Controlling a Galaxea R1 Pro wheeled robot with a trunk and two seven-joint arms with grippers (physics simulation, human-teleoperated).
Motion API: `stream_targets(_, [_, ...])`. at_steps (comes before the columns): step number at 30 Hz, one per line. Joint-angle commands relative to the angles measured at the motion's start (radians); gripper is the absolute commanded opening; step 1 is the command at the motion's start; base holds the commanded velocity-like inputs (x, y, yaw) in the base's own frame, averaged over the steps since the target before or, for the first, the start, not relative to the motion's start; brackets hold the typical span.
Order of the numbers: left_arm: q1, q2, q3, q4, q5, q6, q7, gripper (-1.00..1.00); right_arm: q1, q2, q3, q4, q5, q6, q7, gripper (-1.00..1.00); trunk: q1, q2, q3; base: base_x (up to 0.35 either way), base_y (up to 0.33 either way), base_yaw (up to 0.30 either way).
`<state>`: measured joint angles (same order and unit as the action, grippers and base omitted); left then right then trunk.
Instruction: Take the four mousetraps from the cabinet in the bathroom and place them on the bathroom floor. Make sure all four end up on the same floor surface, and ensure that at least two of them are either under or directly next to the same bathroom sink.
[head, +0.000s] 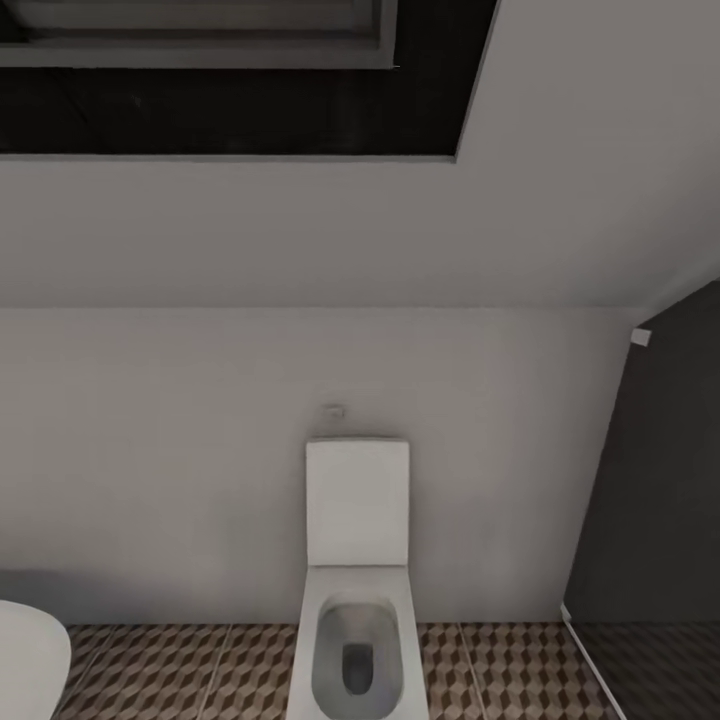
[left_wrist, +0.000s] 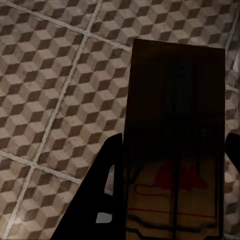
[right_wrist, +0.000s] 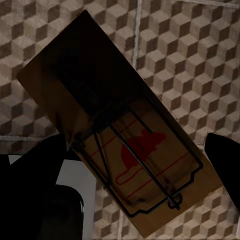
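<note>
Both grippers hanging onto a mousetrap each, toilet straight ahead

Left gripper (left_wrist: 170, 187) has its dark fingers (left_wrist: 97, 192) closed in on the sides of a mousetrap (left_wrist: 172, 145), which sticks out past the fingertips over the cube-pattern bathroom floor (left_wrist: 50, 90). Right gripper (right_wrist: 135, 160) is the same deal: second mousetrap (right_wrist: 120, 125) sits tilted between its fingers (right_wrist: 40, 170), red mouse print showing. Head view has a white toilet (head: 357, 560) against the wall.

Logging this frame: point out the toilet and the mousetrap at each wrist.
toilet (head: 357, 500), head view, on the tank front.
left mousetrap (left_wrist: 172, 125), left wrist view, mid-board.
right mousetrap (right_wrist: 107, 117), right wrist view, mid-board.
</note>
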<state>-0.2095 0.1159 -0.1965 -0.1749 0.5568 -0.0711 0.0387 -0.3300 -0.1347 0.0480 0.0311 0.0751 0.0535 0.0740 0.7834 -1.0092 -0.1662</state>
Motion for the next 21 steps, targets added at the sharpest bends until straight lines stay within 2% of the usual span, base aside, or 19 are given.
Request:
stream_targets(1, [-0.001,0.0,-0.009,-0.001,0.005,-0.003,0.007,-1.0,-0.001,0.0,0.004,0.001,0.008,0.002,0.003,-1.0,0.001,-0.001,-0.001,0.322,0.0,0.0])
stream_targets(9, [-0.001,0.001,-0.009,-0.01,0.004,-0.004,0.007,-1.0,-0.001,0.0,0.005,0.001,0.008,0.002,0.003,-1.0,0.001,-0.001,-0.001,0.29,0.0,0.0])
stream_targets(21, [-0.001,-0.001,-0.008,-0.015,0.005,-0.003,0.007,-1.0,-0.001,0.0,0.005,0.001,0.008,0.001,0.003,-1.0,0.001,-0.001,-0.001,0.039,0.0,0.0])
